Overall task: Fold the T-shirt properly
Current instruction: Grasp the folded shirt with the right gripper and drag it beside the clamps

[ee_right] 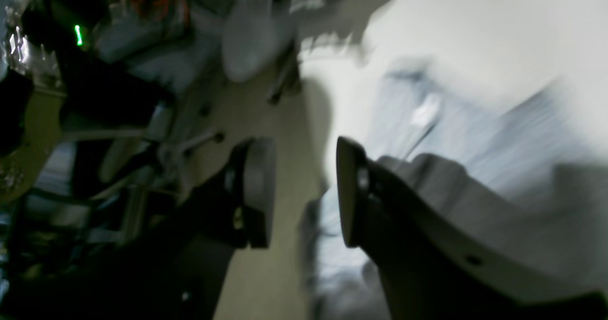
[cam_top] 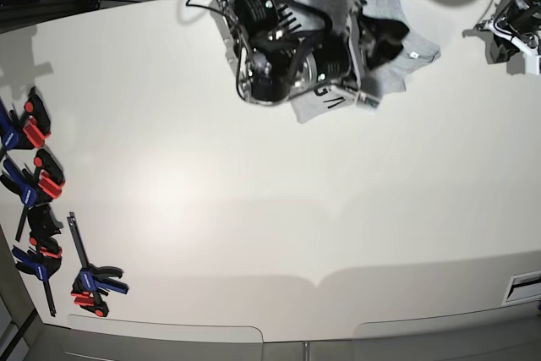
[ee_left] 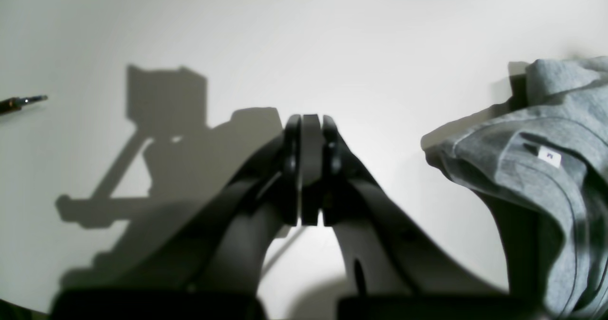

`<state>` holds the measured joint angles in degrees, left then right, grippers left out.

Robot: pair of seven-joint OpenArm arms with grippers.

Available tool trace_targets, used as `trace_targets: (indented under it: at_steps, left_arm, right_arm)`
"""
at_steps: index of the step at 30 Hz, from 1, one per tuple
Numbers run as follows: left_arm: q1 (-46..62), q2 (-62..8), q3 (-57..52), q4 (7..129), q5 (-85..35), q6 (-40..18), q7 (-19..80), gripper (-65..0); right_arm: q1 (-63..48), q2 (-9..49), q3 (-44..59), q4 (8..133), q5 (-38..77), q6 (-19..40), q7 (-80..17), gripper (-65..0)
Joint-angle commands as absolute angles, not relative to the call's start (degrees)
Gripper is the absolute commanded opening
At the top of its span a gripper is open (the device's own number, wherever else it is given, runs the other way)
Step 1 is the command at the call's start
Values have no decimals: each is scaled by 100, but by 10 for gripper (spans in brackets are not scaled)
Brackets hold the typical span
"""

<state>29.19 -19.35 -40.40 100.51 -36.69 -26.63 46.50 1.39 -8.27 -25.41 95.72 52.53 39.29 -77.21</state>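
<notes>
The T-shirt (cam_top: 390, 38) lies crumpled at the far edge of the white table (cam_top: 270, 209), light grey, with black lettering (cam_top: 325, 97) showing on a flap. My right arm (cam_top: 279, 48) hangs over its left part. In the blurred right wrist view my right gripper (ee_right: 304, 192) is open, nothing between its fingers, with the grey T-shirt (ee_right: 451, 130) beyond and below it. My left gripper (ee_left: 311, 168) is shut and empty over bare table. The T-shirt (ee_left: 536, 177), with its white size label (ee_left: 549, 157), lies apart to its right. In the base view the left arm (cam_top: 517, 23) sits at the far right corner.
Several blue, red and black clamps (cam_top: 34, 183) lie along the table's left edge, and one more clamp (cam_top: 93, 281) lies near the front left. A thin dark tool tip (ee_left: 23, 102) pokes in at the left of the left wrist view. Dark equipment (ee_right: 71, 73) stands beyond the table's edge.
</notes>
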Motion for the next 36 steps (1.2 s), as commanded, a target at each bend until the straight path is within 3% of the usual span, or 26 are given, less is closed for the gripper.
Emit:
trace_targets:
  at_steps: [1,2,4,5,9,21,26,31,36]
  left_arm:
    - [2939,-2018,-4084,10145,-3763,-2683,4534,-650]
    - [2939,-2016,-4084,10145,-3763,-2683,4532,-650]
    - [2939,-2016,-4084,10145,-3763,-2683,4534,-650]
    - [2939,-2016,-4084,10145,-3763,-2683,4534,-650]
    - [2936,-2014,-4084,10145,-3765,-2681,4506,-650]
    - [2939,-2001,-4084,10145,-3765,-2681,4493,-650]
    - [2939,-2001,-4084,10145,-3763,-2683,4495,-650]
    - [2939,-2003,-4084,10145,-3763,-2681,4493,-650]
    - [2936,-2003,-4084,10145,-3767,-2683,4486,-650]
  right_arm:
    - [333,-900,-2547,9675,5415,4000,-7548,-463]
    - [427,-900,-2547,9675,5391,4000,-7561,-495]
    - [552,-900,-2547,9675,5223,4000,-7734,-640]
    - [576,-900,-2547,9673,5033,4000,-7776,-650]
    - [554,-900,-2554,9636,4171,4000,-7767,-650]
    - [659,-836,-2735,7642,3953,4000,-7861,-650]
    - [661,-788,-2735,7314,2460,4000,-7225,-650]
    - [666,-624,-2421,7314,521,3000,-6436,-650]
    - [661,-399,-1485,7314,-165,2169,-6394,-650]
